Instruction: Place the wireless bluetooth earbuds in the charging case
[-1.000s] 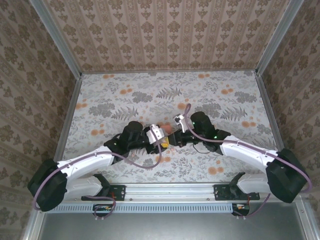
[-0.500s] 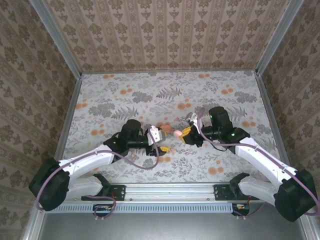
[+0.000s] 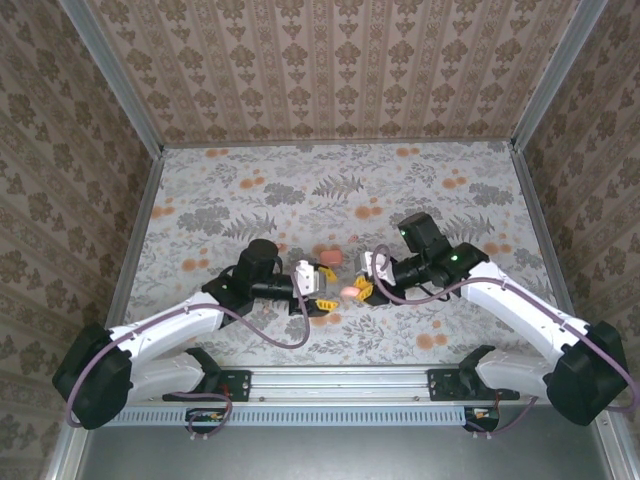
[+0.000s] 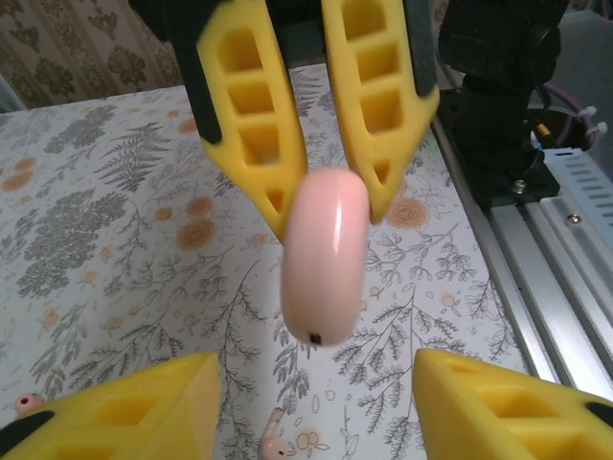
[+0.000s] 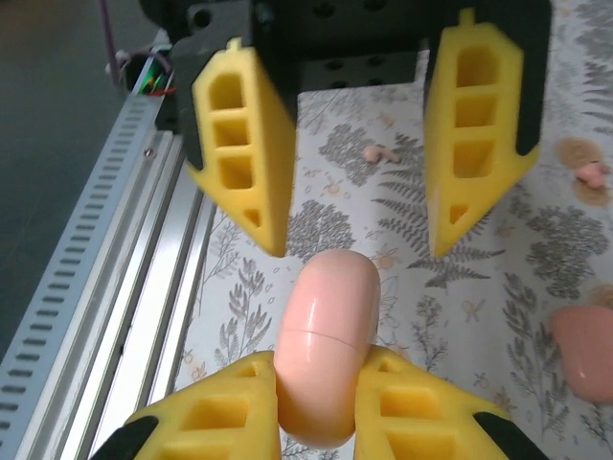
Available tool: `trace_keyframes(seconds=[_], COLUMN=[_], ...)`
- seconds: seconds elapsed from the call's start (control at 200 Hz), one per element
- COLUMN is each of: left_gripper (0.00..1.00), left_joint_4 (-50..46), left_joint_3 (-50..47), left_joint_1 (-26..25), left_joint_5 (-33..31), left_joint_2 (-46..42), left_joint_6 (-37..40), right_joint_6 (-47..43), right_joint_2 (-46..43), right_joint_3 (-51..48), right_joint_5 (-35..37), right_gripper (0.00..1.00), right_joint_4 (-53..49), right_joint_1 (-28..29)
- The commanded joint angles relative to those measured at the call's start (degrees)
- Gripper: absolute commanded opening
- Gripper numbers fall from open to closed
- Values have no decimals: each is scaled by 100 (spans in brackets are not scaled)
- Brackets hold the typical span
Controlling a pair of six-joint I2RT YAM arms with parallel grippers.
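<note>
The charging case, a glossy coral-pink capsule with its lid seam closed, is gripped by its lower end in my right gripper, which is shut on it. Over the table's near middle, the case hangs between both grippers. My left gripper faces it with jaws open, a finger on either side of the case's free end, not touching. One earbud lies on the table below the left gripper, a second further off. Both earbuds lie below the left fingers.
A larger pink glossy lump lies on the floral tablecloth beside the right gripper; I cannot tell what it is. The aluminium rail runs along the near edge. Patterned walls close in the table.
The right gripper has carried the case toward the near edge. The left gripper's jaws have narrowed around the case's free end.
</note>
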Motion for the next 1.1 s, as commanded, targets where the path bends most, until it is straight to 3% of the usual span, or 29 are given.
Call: trace_keyframes(seconds=[0.0,0.52,0.92,0.96,1.025,1.095], left_gripper=[50,39,18,17,14,13], left_joint_4=[-309,-947,-803,-733,-577,-137], left_joint_3=[217,560,508,494,440,262], left_joint_1=[-32,-133,-111,-91,-21,99], left_joint_5=[312,452,348,378,462,560], left_joint_2=[-29,356,316,316,286,227], left_joint_6=[358,597,522,479,369,108], right_joint_6=[-418,-330,-153,-65,286,724], right_joint_2=[184,552,379,299,58,-264], right_joint_3=[199,249,-28,-121,-394,-806], right_joint_5=[125,-156,-183,-188,-224,-433], right_gripper=[13,13,12,15,36,46], right_joint_4=[-215,461,1000,1168,1666,2283], right_joint_1=[153,308,284,246,109,-165])
